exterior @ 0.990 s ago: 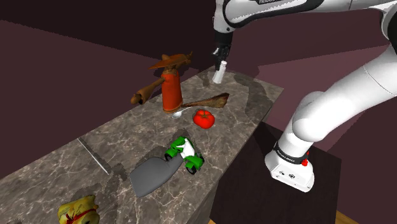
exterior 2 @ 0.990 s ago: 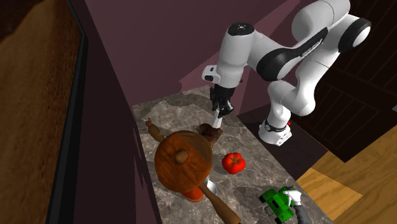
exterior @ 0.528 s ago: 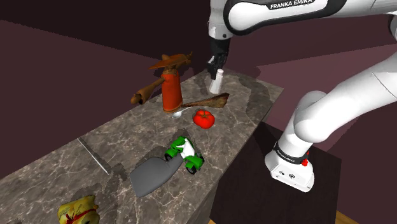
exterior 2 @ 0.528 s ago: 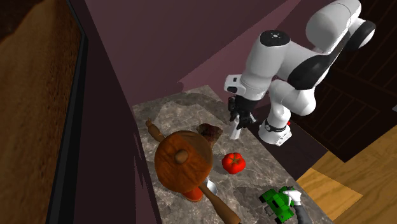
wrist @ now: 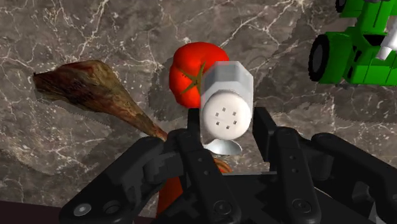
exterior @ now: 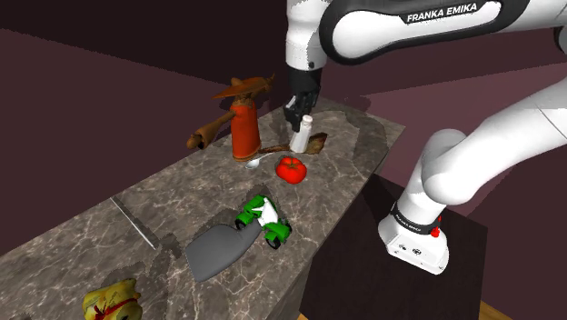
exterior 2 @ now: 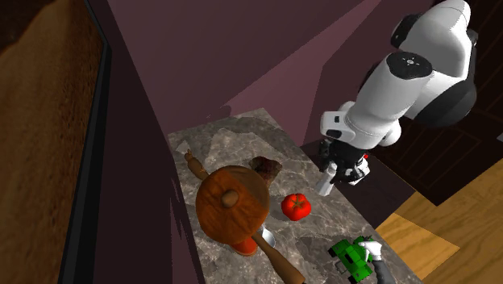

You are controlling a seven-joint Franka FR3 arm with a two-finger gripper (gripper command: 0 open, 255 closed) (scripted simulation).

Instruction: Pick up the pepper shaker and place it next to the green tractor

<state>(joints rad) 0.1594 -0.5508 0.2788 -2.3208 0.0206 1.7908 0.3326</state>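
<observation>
- Black two-finger gripper [exterior: 297,116] pinches a white faceted pepper shaker [exterior: 303,135]. In the wrist view the fingers [wrist: 191,141] clasp its sides just below the cap.
- Shaker is held upright over the grey veined marble worktop [exterior: 182,195], toward the far end. It sits above the round red tomato [exterior: 291,168], which shows directly behind it in the wrist view.
- Shaker cap shows a cluster of small holes; the contents cannot be seen.
- Green toy tractor [exterior: 263,220] with black wheels and a white part sits near the middle of the worktop's stand-side long edge. It is well apart from the shaker, with the tomato between them.
- Brown roasted meat leg lies just beside the tomato, on the far-end side.
- Red-orange cylinder [exterior: 244,132] stands near the wall-side edge with a brown wooden piece on top.
- Grey flat blade [exterior: 216,250] lies just beside the tractor.
- Yellow lumpy object [exterior: 111,303] sits at the worktop's near end.
- White arm reads "FRANKA EMIKA" [exterior: 450,13] in white letters on a dark band.
</observation>
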